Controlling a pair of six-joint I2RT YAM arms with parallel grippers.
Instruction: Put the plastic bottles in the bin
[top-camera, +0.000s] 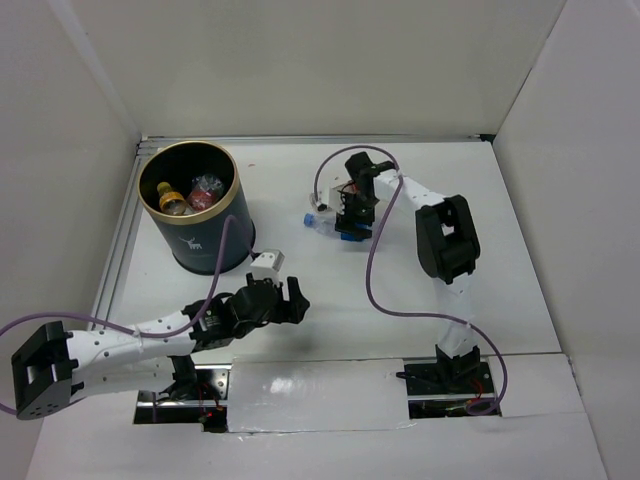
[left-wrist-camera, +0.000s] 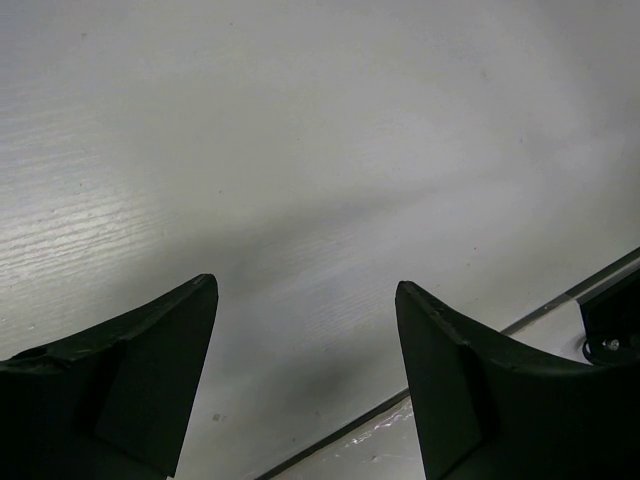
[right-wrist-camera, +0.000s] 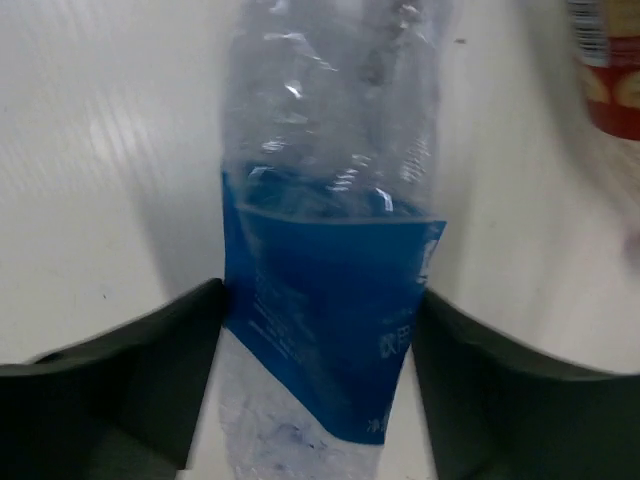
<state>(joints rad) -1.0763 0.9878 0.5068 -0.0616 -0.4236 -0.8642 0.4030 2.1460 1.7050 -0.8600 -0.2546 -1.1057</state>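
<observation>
The navy bin (top-camera: 200, 245) with a gold rim stands at the back left and holds some bottles, one with a yellow-orange label (top-camera: 172, 202) and one with a red label (top-camera: 207, 190). A clear bottle with a blue label (right-wrist-camera: 330, 300) lies on the table; its blue cap end shows in the top view (top-camera: 312, 220). My right gripper (right-wrist-camera: 318, 330) (top-camera: 350, 222) is low over it, jaws wide, one finger at each side of the label. Part of a red-labelled bottle (right-wrist-camera: 608, 70) shows at the right wrist view's top right corner. My left gripper (top-camera: 290, 302) (left-wrist-camera: 305, 330) is open and empty over bare table.
White walls close the table at the back and both sides. The taped front edge strip (left-wrist-camera: 470, 400) and the arm mounts (top-camera: 440, 385) lie close to the left gripper. A purple cable (top-camera: 372, 270) hangs from the right arm.
</observation>
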